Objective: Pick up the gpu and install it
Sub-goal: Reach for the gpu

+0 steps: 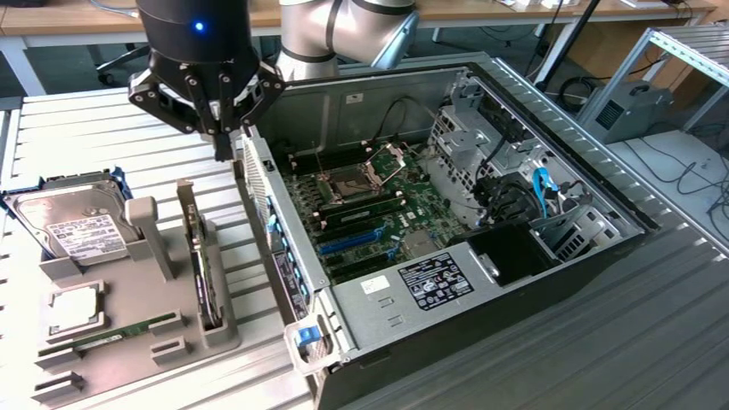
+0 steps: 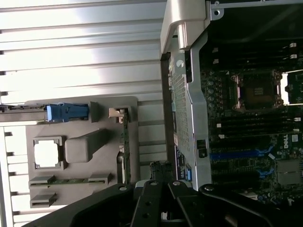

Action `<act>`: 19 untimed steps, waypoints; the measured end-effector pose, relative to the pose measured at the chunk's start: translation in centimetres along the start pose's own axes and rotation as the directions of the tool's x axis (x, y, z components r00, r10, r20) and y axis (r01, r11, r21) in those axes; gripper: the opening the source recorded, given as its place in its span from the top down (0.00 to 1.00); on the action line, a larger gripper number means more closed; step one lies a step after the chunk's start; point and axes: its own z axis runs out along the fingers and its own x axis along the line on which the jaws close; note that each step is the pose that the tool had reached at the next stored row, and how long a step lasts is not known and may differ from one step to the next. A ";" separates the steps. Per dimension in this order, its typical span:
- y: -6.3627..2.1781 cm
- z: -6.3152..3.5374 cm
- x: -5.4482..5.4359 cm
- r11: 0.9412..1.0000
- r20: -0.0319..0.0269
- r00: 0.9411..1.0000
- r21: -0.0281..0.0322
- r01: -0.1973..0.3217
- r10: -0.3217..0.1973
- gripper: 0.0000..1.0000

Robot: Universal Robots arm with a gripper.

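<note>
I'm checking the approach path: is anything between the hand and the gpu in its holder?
Nothing visible does: open air separates the shut hand from the gpu, standing on edge in the grey holder. The computer case wall stands close beside that path.

We see soft, even light over the computer case (image 1: 341, 102) in the exterior view, while in the wrist view the slatted counter (image 2: 80, 47) beside the case glares near white and the case's inside sits dim.
</note>
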 end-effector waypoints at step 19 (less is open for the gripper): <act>-0.32 0.12 0.3 1.000 0.000 1.000 0.000 0.000 0.000 0.89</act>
